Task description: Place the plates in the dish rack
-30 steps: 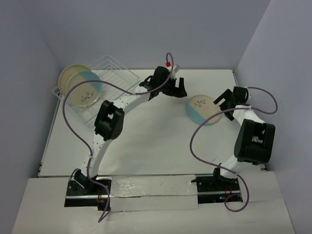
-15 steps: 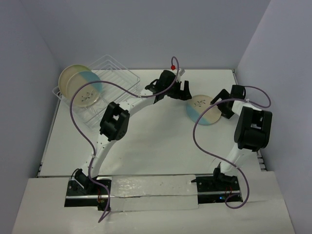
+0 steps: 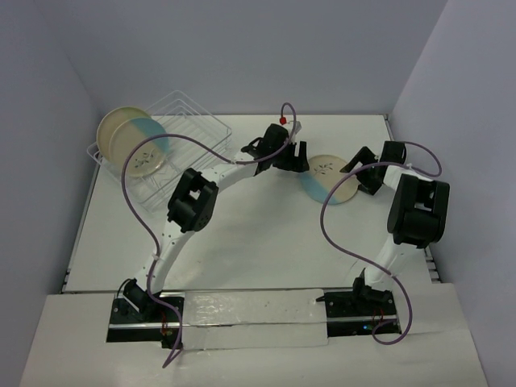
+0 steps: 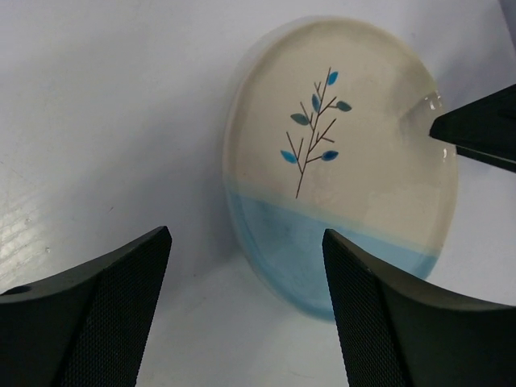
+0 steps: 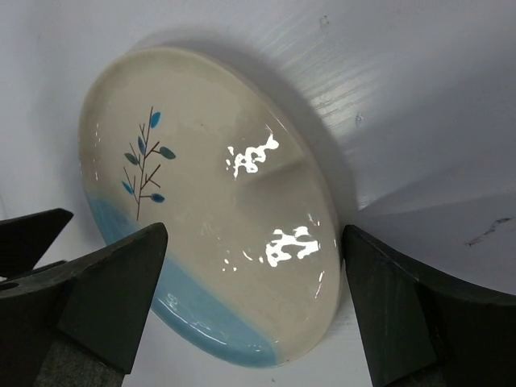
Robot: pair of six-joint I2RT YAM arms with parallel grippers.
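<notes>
1. Half-blue plate [image 3: 329,179] lies out on the table [image 3: 258,234], well apart from the dish rack [image 3: 193,117].
2. Left gripper [image 3: 296,159] hovers at its blue edge, jaws apart, gripping nothing.
3. Right gripper [image 3: 360,173] straddles the cream side, jaws wide apart, one fingertip right at the rim.
4. Over in the rack, a cream plate [image 3: 113,127] and a second half-blue plate [image 3: 145,149] lean together, overlapping.

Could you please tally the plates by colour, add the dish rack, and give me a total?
All-cream plate: 1
Cream-and-blue plates: 2
Dish rack: 1
Total: 4
</notes>
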